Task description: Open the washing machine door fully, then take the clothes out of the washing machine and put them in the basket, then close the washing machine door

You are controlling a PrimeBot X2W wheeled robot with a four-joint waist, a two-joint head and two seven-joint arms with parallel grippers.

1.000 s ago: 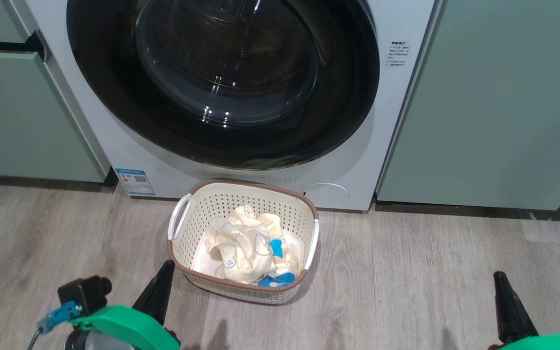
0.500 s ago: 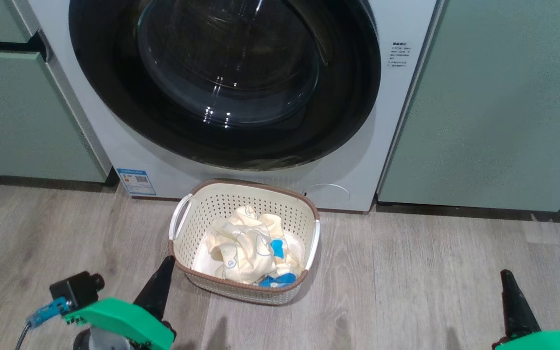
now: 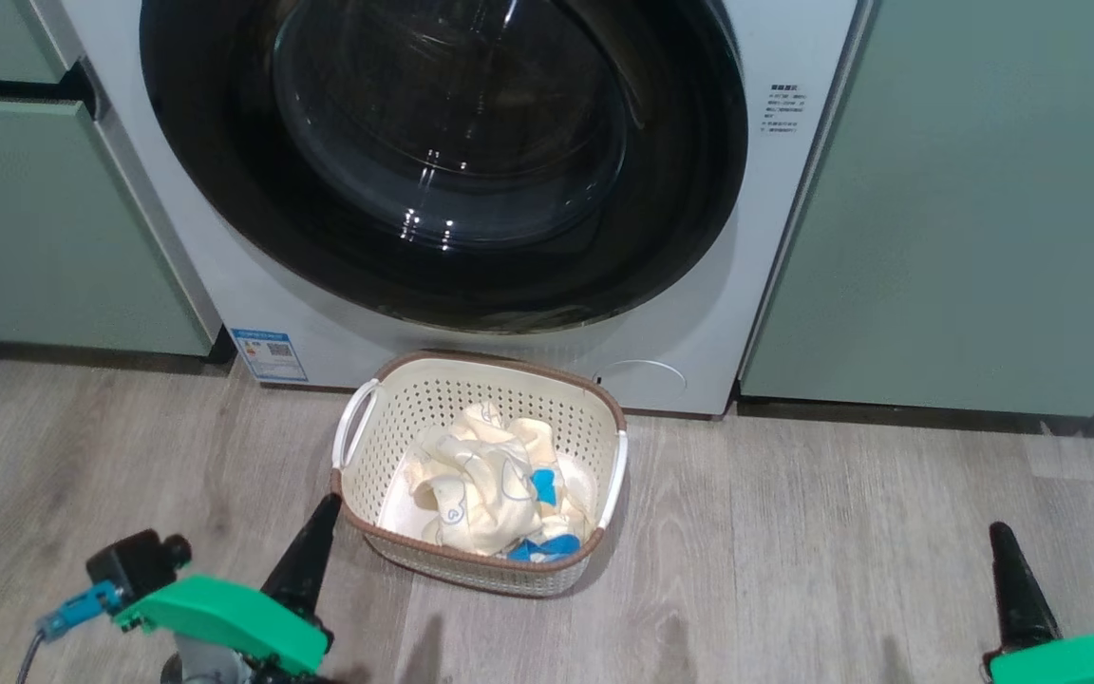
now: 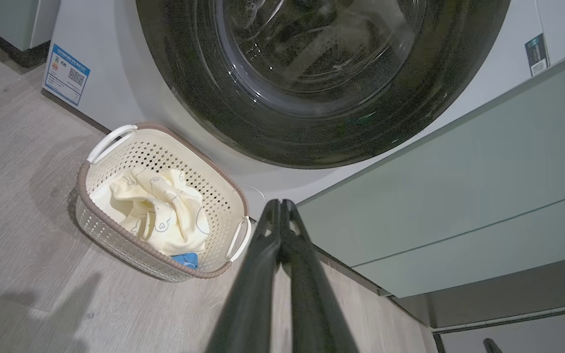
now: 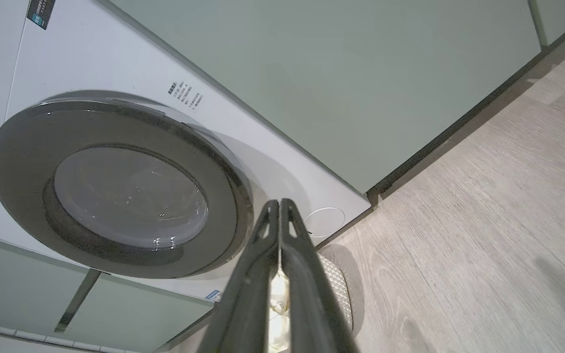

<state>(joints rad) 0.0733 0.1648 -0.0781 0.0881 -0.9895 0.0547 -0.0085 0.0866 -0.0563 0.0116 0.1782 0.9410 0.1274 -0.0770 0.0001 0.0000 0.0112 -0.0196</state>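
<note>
The washing machine door point(image 3: 443, 161) is cut off by the head view's top edge. The print on the blue label point(image 3: 269, 354) is too small to be read. In the right wrist view, the basket point(image 5: 337, 287) is largely hidden behind the right gripper point(image 5: 279, 203).

The big white front-loading washing machine point(image 3: 262, 304) carries a small blue-and-white label point(image 3: 269, 354), and its large round door point(image 3: 196, 190) has a glossy black rim around dark clear glass. The small rectangular plastic basket point(image 3: 480, 385) is cream, dotted with perforations, brown-rimmed and white-handled. The soft fabric clothes point(image 3: 471, 489) are pale cream-yellow with thin blue outline prints and bright blue patches. The flat cabinets point(image 3: 965, 209) are pale green, and the plank floor point(image 3: 794, 551) is grey wood-grain.
</note>
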